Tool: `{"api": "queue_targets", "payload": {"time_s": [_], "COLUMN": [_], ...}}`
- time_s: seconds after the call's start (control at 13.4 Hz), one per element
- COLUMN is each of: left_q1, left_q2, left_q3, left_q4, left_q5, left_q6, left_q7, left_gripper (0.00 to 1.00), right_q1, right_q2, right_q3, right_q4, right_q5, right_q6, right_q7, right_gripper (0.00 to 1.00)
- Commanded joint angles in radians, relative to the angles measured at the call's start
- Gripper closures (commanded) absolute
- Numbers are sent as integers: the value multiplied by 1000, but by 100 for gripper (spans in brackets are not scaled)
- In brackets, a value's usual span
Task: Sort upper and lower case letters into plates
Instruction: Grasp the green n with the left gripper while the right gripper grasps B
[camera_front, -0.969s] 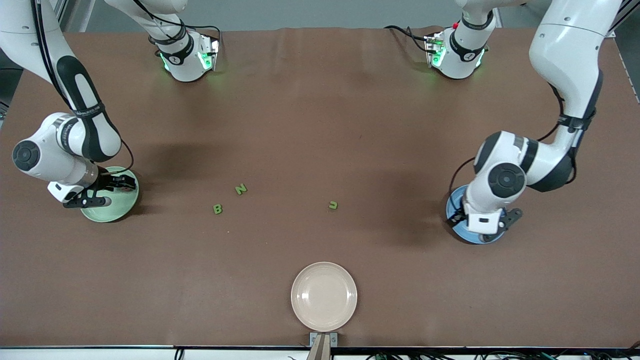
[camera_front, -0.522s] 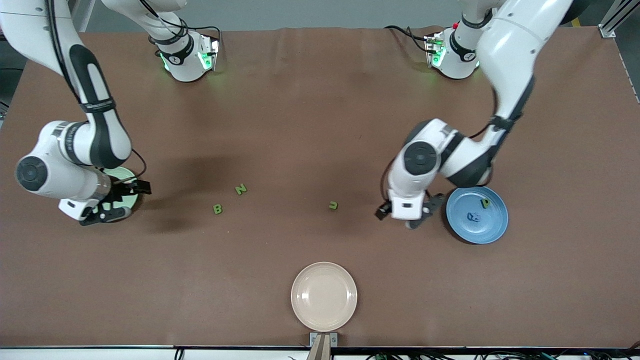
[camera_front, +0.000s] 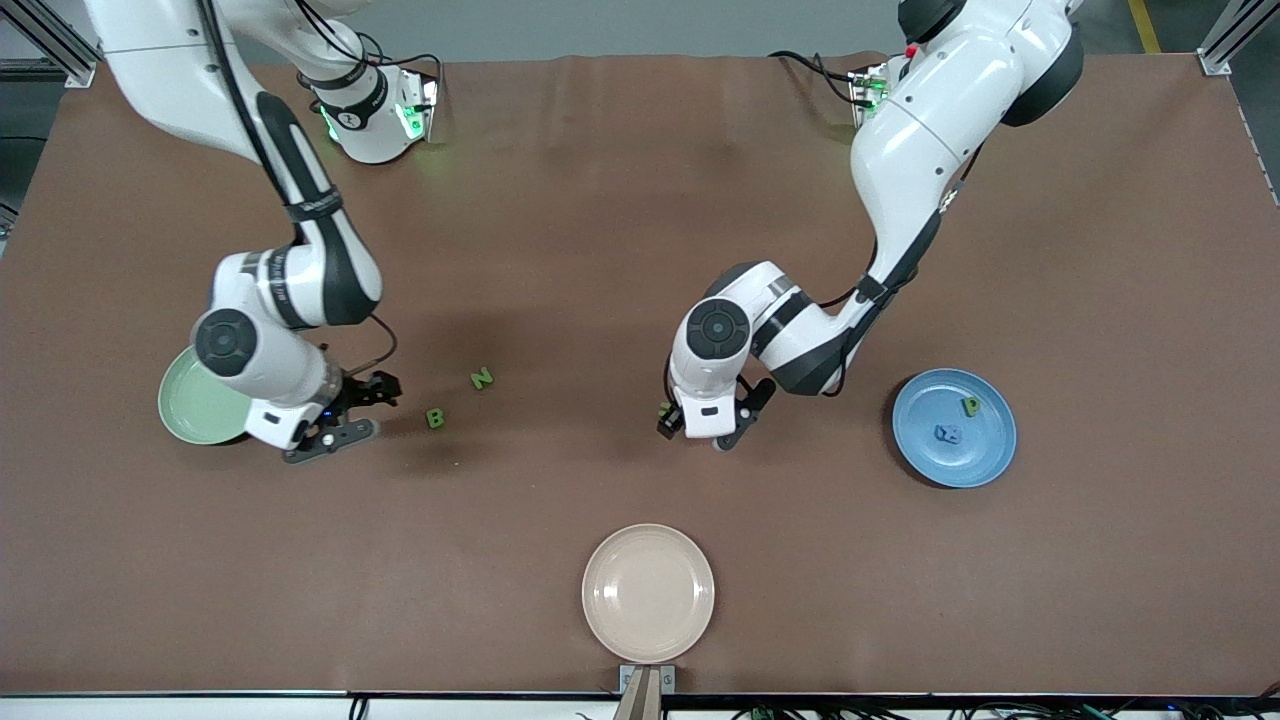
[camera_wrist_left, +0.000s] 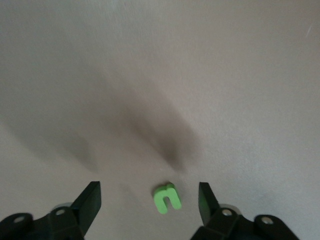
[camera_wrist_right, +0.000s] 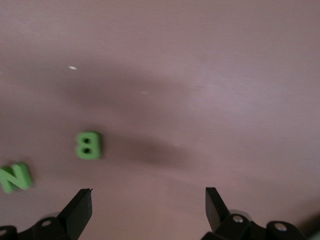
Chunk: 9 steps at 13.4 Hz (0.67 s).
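The pale green plate (camera_front: 190, 405) lies at the right arm's end of the table. My right gripper (camera_front: 360, 410) is open and empty between it and a green B (camera_front: 435, 418); a green N (camera_front: 482, 378) lies beside the B. The right wrist view shows the B (camera_wrist_right: 88, 145) and N (camera_wrist_right: 15, 177) ahead of the open gripper (camera_wrist_right: 148, 207). The blue plate (camera_front: 985, 455) holds a green P (camera_front: 970, 406) and a blue letter (camera_front: 947, 434). My left gripper (camera_front: 705, 428) is open, low over a small green letter (camera_front: 663, 408), which lies between its fingers (camera_wrist_left: 166, 198).
A beige plate (camera_front: 648, 592) sits at the table edge nearest the front camera, midway along it. The arms' bases (camera_front: 375, 110) stand along the edge farthest from the camera. The brown tabletop (camera_front: 600, 250) fills the space between.
Both arms swung from over their plates toward the table's middle. The left gripper came over the small green letter, uncovering the blue plate. The right gripper moved off the green plate toward the B.
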<state>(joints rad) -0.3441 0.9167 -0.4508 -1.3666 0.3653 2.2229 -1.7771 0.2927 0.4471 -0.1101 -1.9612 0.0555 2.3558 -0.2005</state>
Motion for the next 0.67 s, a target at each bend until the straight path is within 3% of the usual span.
{"api": "queue_targets", "payload": {"time_s": [0.0,0.15,0.37,0.52,0.6], "left_q1": [-62,-114,-121,-133,-133], "left_q2": [33,51,59,59,59], "left_q3": [59,113,118,118,118], "left_q4": [43,55,63,61,60], "left_q5": [-6,-9,-11,-22,-23], "left_q6": [44,72,72,64,63], "left_q7": [-67,-119,-125,-136,-143], "left_gripper": [18,22,31,35,43], "right_q1": [51,78,98,123,125], "right_q2": [39,74,100,107,107], "right_q3": [-8,-8,-5,-7,-7], "right_q4": [-31,-39,-39,-42,-48], "right_q5": [4,7,32,41,41], "right_q6": [94,144,165,171,178], "right_q7": [74,110,136,141,144], "right_gripper": [0,0,1,7,14]}}
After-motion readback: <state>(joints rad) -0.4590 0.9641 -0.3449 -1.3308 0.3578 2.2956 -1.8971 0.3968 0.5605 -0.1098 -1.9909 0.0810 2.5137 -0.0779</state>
